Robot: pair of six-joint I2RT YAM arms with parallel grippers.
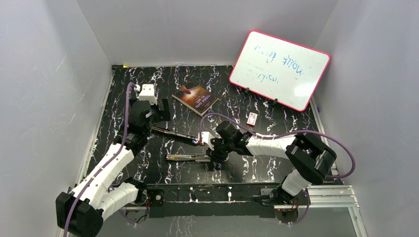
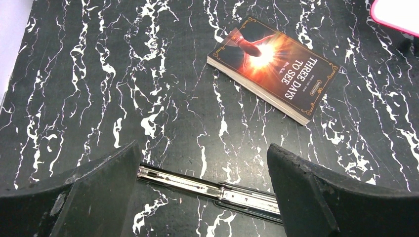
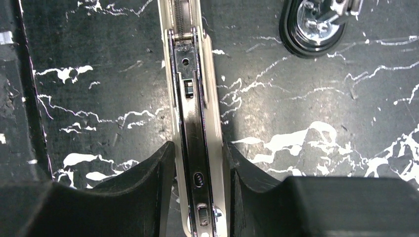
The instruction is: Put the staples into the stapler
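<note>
book (image 1: 195,98) behind stapler (image 1: 180,157) | staple box (image 1: 252,118) right of book

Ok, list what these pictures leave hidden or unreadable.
Staple box: top view, too small to show contents.
Stapler: right wrist view, both ends cut off by frame edges.
Right gripper: right wrist view, shadow hides whether its fingers touch the stapler.
Whiteboard: top view, writing too faint to read.
</note>
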